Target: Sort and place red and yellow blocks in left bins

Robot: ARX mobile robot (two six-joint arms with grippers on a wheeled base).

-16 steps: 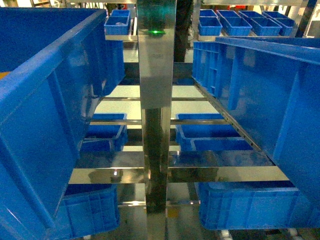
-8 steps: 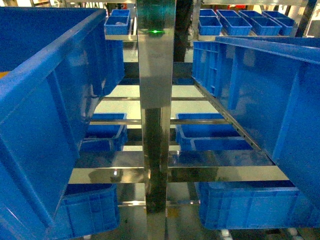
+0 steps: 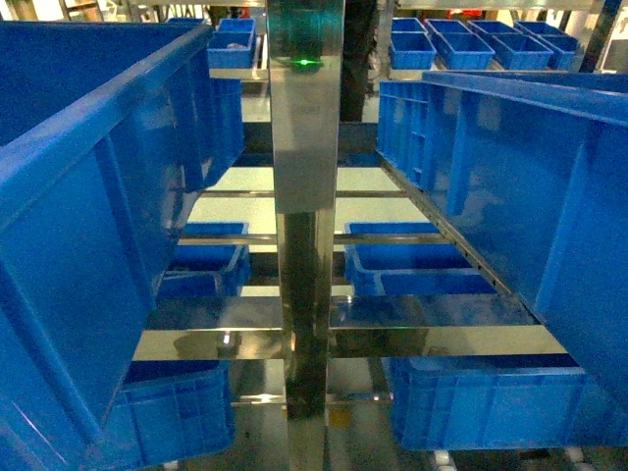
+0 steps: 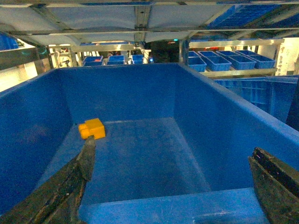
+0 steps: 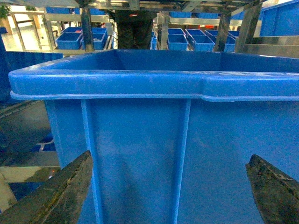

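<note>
Left gripper (image 4: 170, 186), jaws wide and empty, above the large blue plastic bin's (image 4: 219, 126) near rim; floor ahead open. Glossy yellow-orange toy brick (image 4: 92, 129) at 10 o'clock, stud pointing left. Right gripper (image 5: 170, 186), spread wide, faces another blue bin's outer wall (image 5: 140, 154).

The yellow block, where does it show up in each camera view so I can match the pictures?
Head: not visible; the left bin's wall hides its floor.
Left wrist: the yellow block lies on the bin floor, far-left, near the back wall.
Right wrist: not in it; only another blue bin's outer wall shows.
Shared landmark: the small blue bins on the far shelves.
</note>
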